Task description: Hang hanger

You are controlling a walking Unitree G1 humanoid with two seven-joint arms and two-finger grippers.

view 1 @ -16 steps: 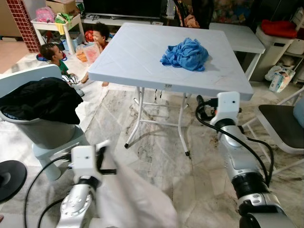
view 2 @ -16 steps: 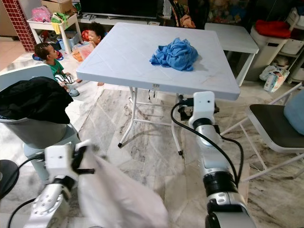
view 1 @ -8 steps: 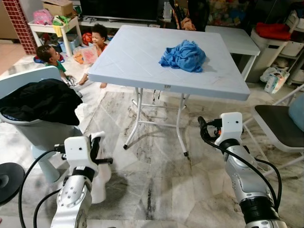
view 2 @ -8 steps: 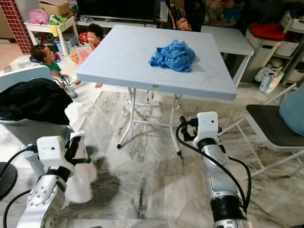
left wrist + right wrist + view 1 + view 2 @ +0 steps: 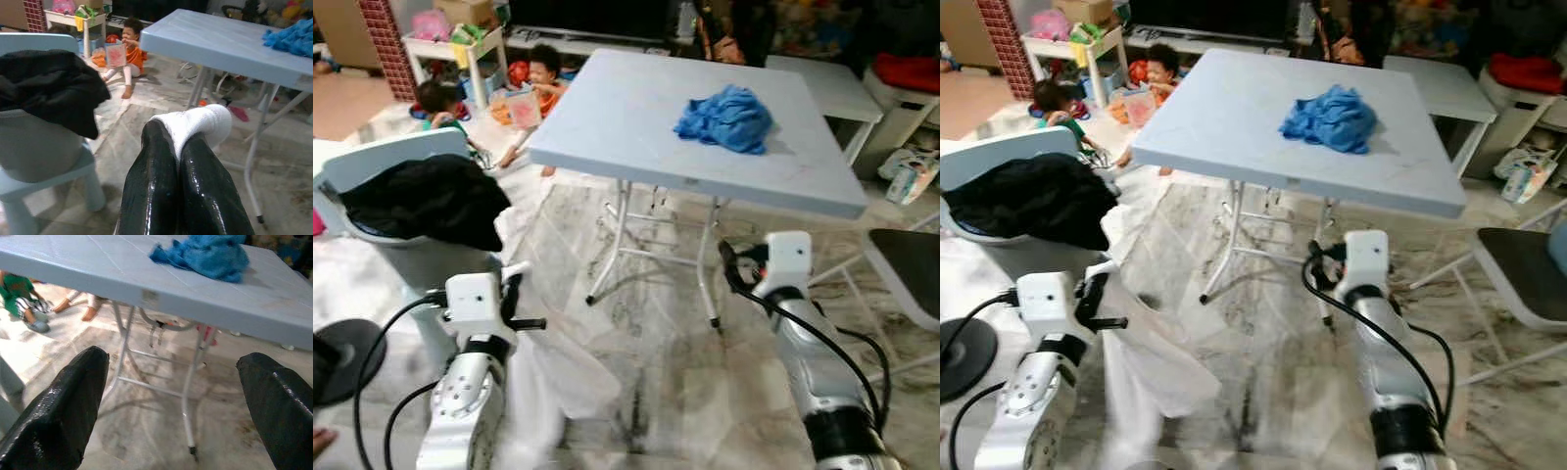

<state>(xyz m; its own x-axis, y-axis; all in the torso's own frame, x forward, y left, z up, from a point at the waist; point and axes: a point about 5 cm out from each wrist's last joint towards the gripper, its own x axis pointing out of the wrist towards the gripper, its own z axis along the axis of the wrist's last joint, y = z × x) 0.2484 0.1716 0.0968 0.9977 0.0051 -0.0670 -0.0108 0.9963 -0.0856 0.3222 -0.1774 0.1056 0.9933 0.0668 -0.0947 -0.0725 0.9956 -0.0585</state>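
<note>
The bench [image 5: 636,108] stands ahead at centre, with a crumpled cloth [image 5: 724,117] on its far right part. A chair [image 5: 401,215] stands to the left, a garment [image 5: 426,201] draped over it. 2 children [image 5: 543,78] sit on the floor behind the chair, left of the bench. Another chair [image 5: 906,279] stands at the right.

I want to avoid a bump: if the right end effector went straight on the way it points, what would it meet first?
Probably a leg of the folding table; the open right end effector points under its top, though depth is unclear.
</note>
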